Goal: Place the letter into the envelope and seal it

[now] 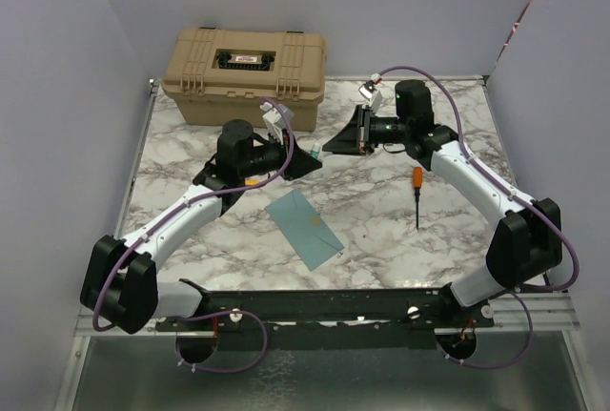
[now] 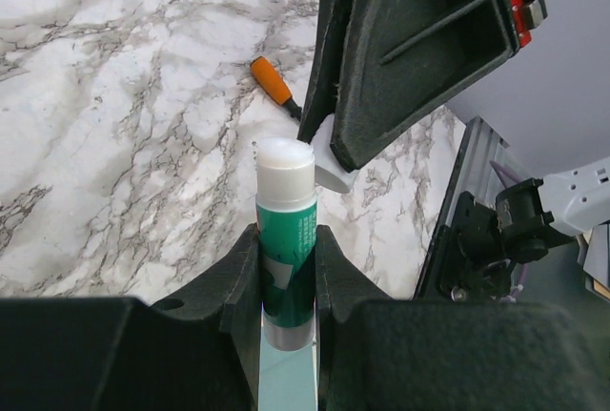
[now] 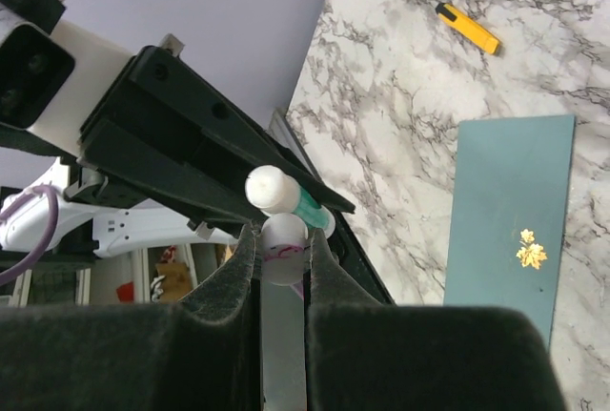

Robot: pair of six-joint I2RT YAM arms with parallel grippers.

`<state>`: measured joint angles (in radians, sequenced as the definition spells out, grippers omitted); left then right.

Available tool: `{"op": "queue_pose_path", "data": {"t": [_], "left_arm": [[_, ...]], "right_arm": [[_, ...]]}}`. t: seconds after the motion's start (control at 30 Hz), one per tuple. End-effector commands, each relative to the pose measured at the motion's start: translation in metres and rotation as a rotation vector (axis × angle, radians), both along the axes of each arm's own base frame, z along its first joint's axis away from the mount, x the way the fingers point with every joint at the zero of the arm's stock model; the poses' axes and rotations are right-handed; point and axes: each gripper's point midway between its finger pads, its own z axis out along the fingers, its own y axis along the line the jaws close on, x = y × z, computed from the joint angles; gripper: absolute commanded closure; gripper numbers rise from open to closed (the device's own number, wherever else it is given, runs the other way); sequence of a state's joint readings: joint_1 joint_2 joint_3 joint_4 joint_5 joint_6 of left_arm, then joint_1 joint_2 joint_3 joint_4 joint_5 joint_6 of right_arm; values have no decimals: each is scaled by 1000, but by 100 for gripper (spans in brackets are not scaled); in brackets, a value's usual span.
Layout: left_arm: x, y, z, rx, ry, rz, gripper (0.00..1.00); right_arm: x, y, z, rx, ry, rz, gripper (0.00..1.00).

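The teal envelope (image 1: 305,228) lies flat on the marble table, a gold leaf mark on its upper face; it also shows in the right wrist view (image 3: 505,220). The letter is not in view. My left gripper (image 1: 310,155) is shut on a green glue stick (image 2: 286,230) whose white tip is bare, held above the table behind the envelope. My right gripper (image 1: 335,144) is shut on the stick's white cap (image 3: 284,249), tip to tip with the left gripper. The cap sits just beside the glue tip (image 3: 272,187).
A tan tool case (image 1: 246,72) stands at the back left. An orange-handled screwdriver (image 1: 416,182) lies right of the envelope, beside the right arm. Grey walls close in both sides, and a metal rail runs along the near edge (image 1: 334,306).
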<state>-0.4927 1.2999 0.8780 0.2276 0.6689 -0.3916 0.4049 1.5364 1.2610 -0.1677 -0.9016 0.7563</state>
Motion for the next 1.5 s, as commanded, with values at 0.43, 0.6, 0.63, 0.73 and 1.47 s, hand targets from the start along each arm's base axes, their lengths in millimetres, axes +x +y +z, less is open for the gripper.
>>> {"op": "queue_pose_path", "data": {"t": [0.43,0.6,0.63,0.73,1.47], "left_arm": [[-6,3,13,-22,-58,3,100],[-10,3,14,-27,-58,-11,100],[-10,3,13,-26,-56,-11,100],[-10,3,13,-21,-53,-13,100],[-19,-1,16,7,-67,-96,100]], "right_arm": [[7,2,31,56,-56,-47,100],[6,3,30,70,-48,-36,100],[5,4,31,79,-47,-28,100],[2,6,30,88,-30,9,100],[3,3,11,-12,-13,31,100]]}}
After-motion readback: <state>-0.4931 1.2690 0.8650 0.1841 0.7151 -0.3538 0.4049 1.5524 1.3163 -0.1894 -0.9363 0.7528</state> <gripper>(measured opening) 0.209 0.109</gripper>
